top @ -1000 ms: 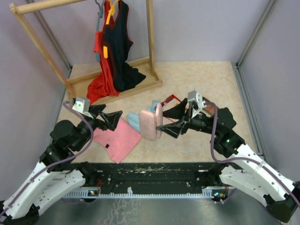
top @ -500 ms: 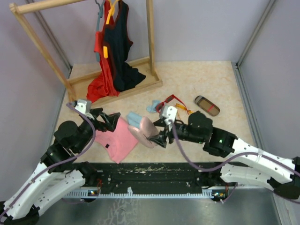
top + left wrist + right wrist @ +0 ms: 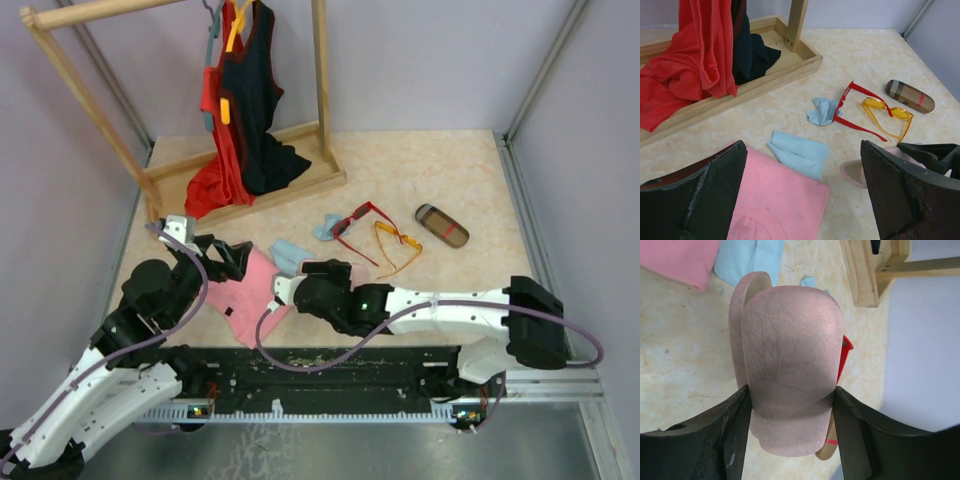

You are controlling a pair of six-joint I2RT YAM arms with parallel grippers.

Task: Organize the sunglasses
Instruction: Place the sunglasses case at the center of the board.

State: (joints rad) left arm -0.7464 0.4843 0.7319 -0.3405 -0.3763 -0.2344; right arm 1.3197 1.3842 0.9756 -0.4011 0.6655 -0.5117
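Sunglasses first: the red pair lies mid-desk at the edge of a crumpled blue cloth. The orange pair lies just right of it, near the striped brown case. My right pincer grips the open pink case. My left pincer hangs wide over a folded pink garment, holding nothing.

My right hand grips a pink oval case, one dark finger pressed to each side. I see the lid slightly ajar on the left. A sliver of red sunglasses frame peeks past its right edge. Beyond, on the tabletop: light blue cloth, pink fabric, wooden rack base.
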